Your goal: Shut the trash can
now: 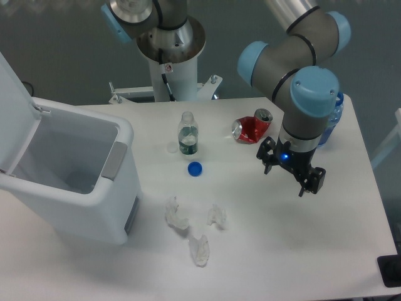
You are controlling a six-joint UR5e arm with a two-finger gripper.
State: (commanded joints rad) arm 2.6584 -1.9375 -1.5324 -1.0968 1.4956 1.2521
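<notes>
trash can (75, 188): stiff, light hinged lid (14, 113) upright; we'd push its top edge. gripper (292, 174) spread apart, empty.

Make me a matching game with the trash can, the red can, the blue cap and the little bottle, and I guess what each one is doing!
Things:
1. trash can
2. red can
3. blue cap
4. little bottle

States:
A. standing upright with no cap on
B. lying crushed on its side
C. lid open
D. lying loose on the table, in front of the bottle

Pairs: 1-C, 2-B, 3-D, 4-A
</notes>
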